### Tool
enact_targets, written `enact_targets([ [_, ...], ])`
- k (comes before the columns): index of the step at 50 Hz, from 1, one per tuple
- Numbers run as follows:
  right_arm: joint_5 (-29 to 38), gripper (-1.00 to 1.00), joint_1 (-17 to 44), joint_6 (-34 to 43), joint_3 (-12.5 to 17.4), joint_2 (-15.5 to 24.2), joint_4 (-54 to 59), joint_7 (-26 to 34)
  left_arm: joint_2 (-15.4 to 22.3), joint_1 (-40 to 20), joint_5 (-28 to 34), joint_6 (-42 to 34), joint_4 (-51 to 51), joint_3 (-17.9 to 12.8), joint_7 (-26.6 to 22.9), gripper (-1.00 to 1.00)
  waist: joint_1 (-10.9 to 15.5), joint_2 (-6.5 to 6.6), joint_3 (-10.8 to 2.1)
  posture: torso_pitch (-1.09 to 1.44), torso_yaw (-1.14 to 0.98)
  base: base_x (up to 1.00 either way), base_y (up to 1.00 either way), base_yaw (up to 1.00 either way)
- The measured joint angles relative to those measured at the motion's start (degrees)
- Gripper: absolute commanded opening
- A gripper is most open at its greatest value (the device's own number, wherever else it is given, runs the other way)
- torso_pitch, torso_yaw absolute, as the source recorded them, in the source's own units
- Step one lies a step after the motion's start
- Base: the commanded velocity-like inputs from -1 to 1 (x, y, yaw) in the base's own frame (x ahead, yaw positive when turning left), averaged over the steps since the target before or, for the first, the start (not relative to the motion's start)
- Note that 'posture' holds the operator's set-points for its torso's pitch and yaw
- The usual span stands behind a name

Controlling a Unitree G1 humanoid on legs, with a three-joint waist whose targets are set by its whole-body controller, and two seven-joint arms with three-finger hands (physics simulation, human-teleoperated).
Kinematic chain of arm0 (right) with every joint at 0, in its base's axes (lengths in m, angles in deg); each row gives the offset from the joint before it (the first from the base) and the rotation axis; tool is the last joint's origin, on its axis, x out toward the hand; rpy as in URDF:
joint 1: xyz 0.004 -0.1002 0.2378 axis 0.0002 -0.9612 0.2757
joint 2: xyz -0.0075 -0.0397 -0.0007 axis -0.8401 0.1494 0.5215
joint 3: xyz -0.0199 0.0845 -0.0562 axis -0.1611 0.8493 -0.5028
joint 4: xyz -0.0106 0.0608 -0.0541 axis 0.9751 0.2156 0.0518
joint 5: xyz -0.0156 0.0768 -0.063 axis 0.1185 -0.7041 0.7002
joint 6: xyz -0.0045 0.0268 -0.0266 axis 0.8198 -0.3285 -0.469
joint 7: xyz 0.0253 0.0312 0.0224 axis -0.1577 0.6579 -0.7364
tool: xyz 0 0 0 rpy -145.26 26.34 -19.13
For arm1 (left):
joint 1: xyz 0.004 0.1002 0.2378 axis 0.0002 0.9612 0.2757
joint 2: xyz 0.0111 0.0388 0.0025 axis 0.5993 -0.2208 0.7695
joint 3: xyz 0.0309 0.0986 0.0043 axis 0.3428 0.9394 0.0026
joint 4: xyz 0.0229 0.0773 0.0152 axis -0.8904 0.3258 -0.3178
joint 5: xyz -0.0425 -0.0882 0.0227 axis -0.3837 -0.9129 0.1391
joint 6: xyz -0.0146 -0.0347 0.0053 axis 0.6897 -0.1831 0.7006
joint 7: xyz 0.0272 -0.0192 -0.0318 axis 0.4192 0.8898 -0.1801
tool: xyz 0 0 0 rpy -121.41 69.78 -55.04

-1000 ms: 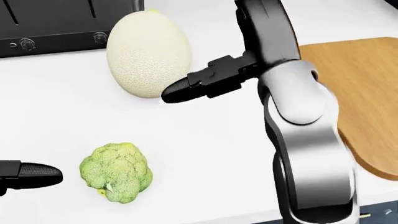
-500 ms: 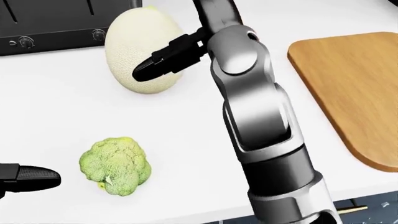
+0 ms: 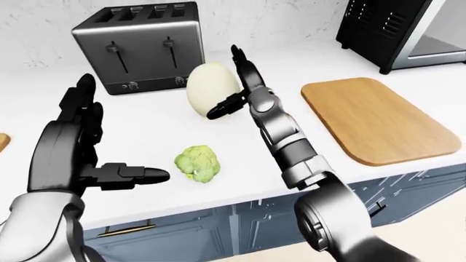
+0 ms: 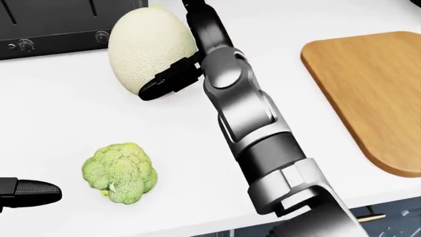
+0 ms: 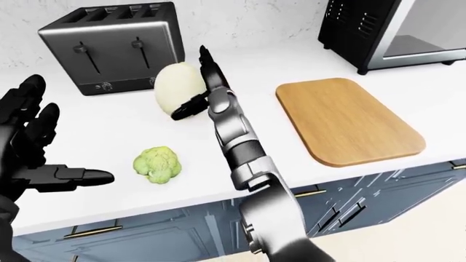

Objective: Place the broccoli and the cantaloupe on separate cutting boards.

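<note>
The pale cantaloupe (image 3: pixel 207 90) stands on the white counter beside the toaster. My right hand (image 3: pixel 230 82) is open against its right side, fingers (image 3: pixel 240 60) pointing up along the melon and the thumb (image 4: pixel 158 86) lying across its lower right face. The green broccoli (image 4: pixel 120 173) lies lower left on the counter, untouched. To the broccoli's left my left hand (image 3: pixel 109 136) is held open, palm raised, its thumb (image 3: pixel 142 174) pointing at the broccoli with a small gap. A wooden cutting board (image 3: pixel 375 117) lies bare at the right.
A steel toaster (image 3: pixel 142 43) stands above the cantaloupe against the wall. A dark oven (image 3: pixel 408 27) sits at the top right. A sliver of wood (image 3: pixel 2 142) shows at the left edge of the left-eye view. Blue cabinets (image 5: pixel 138 234) run below the counter edge.
My right arm has swung left, bringing hand and thumb from beside the cantaloupe onto its right side. The left thumb has hardly moved. Broccoli and melon stay put.
</note>
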Motion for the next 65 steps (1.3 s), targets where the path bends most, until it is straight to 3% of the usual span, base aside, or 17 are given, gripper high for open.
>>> enact_targets([
  [19,-0.1,0.98,2.7,-6.7,-0.3,-1.6,9.8,-2.7,0.1,-0.4,1.2,0.0,0.0,-0.4,-1.3,1.0,0.1,-0.04,-0.09,0.0,0.0,0.0,0.0,0.0],
  [23,0.6,0.62,2.4,-6.5,-0.6,-1.6,9.6,-2.8,0.1,-0.5,1.3,0.1,0.0,-0.8,-1.6,1.0,0.1,-0.04,-0.05,0.0,0.0,0.0,0.0,0.0],
  [29,2.3,0.28,2.2,-6.1,-0.8,-1.3,8.9,-3.1,-0.6,-0.9,3.4,0.5,0.0,-1.7,-3.7,1.0,0.1,-0.09,-0.05,0.0,0.0,0.0,0.0,0.0],
  [31,3.0,0.03,2.3,-6.1,-0.8,-1.2,8.8,-3.5,-0.9,-1.3,4.5,0.7,0.0,-2.0,-5.0,1.0,0.1,-0.1,-0.09,0.0,0.0,0.0,0.0,0.0],
  [43,6.2,-0.53,1.5,-5.8,-0.5,-0.6,6.1,-4.2,-5.2,-4.9,15.1,3.6,-0.2,-5.4,-15.8,1.0,0.3,-0.54,-0.25,0.0,0.0,0.0,0.0,0.0],
  [48,6.9,-1.0,0.6,-4.6,-0.8,-0.6,3.4,-3.2,-5.6,-5.4,17.4,4.1,-0.1,-5.0,-17.6,1.0,0.5,-0.76,-0.04,0.0,0.0,0.0,0.0,0.0],
  [65,10.9,-1.0,-7.2,12.5,-3.5,-0.4,-20.9,6.5,-4.5,-5.5,18.4,3.3,-0.1,-4.3,-17.8,1.0,1.5,-2.02,1.5,0.0,0.0,0.0,0.0,0.0],
])
